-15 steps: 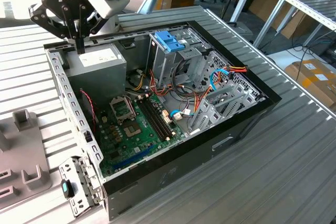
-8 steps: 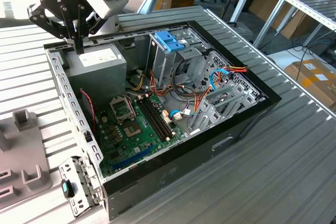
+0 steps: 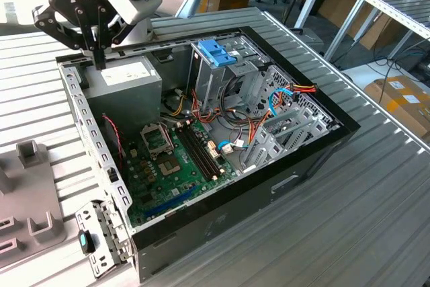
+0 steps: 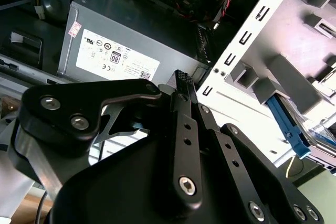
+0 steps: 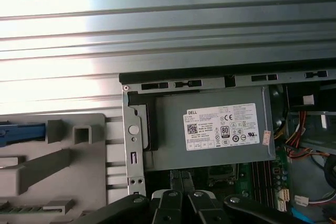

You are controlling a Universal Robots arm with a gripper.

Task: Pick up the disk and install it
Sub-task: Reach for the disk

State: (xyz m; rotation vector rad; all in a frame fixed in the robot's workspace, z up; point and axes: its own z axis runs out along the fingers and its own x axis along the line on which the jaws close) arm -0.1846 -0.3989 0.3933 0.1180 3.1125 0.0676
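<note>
In the exterior view the gripper [image 3: 99, 62] hangs over a rear corner of an open computer case [image 3: 282, 186] that lies on a ribbed metal table [image 3: 349, 226]. Its two fingers are pressed together with nothing between them, and the tips point down just above the case rim. The grey power supply [image 3: 124, 84] sits directly under and just beside the tips. Farther from the gripper, inside the case, are a drive cage with a blue handle [image 3: 218, 52] and the green motherboard [image 3: 168, 159]. A grey tray [image 3: 30, 193] rests on the table outside the case, well apart from the gripper.

In the second wrist view the gripper [image 4: 181, 75] again has its fingers flat against each other and empty. Just beyond the tips is the power supply [image 4: 147, 30] with its white sticker. Off to one side of the fingers, across the pale slotted case wall [image 4: 252, 51], lies the grey tray [image 4: 294, 35]. The disk [image 4: 287, 125] rests in it, showing a blue side rail and a bit of shiny body. It is outside the case and well apart from the gripper.

In the first wrist view the gripper [image 5: 181, 179] has its fingers closed and points toward the power supply [image 5: 168, 129], which lies just ahead of the tips. Past the case wall [image 5: 134, 140], to the side of the fingers, is the tray [image 5: 63, 156]. A blue rail of the disk [image 5: 18, 132] lies in it, apart from the gripper.
</note>
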